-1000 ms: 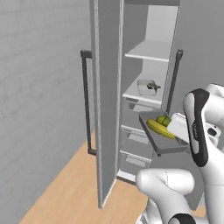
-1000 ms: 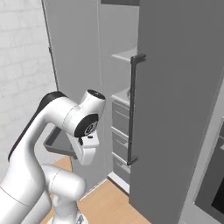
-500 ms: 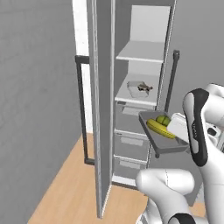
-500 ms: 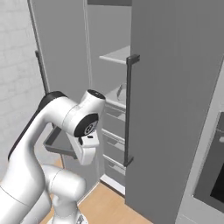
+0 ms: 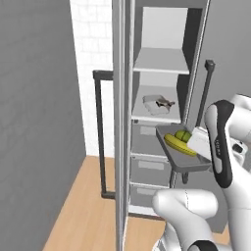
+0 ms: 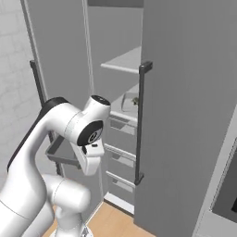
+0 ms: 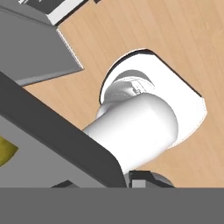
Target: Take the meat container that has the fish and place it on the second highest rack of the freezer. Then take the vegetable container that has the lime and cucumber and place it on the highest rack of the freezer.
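Note:
My gripper point(image 5: 195, 145) is shut on the right rim of the grey vegetable container point(image 5: 182, 158) and holds it level in the air, in front of the open freezer point(image 5: 162, 29). The yellow-green cucumber point(image 5: 178, 145) and the lime point(image 5: 183, 135) lie in it. In the hand view the container's dark rim point(image 7: 65, 140) runs between my gripper point(image 7: 105, 181) tips, with a bit of cucumber point(image 7: 6, 155) at the left. The meat container point(image 5: 153, 102) with the fish point(image 5: 164, 103) rests on the second highest rack point(image 5: 147, 117). Above it is the highest rack point(image 5: 162, 62), bare.
The freezer's left door point(image 5: 121, 122) stands open edge-on beside the container, its dark bar handle point(image 5: 99, 132) further left. The right door point(image 6: 185, 115) with its handle point(image 6: 139, 125) stands to the right. Grey drawers point(image 5: 149, 169) sit below the racks. Wood floor point(image 5: 83, 206) lies below.
The whole picture has shifted, so the base has moved; the freezer's shelves now face me more squarely. The arm keeps the same pose with the vegetable container in its grip.

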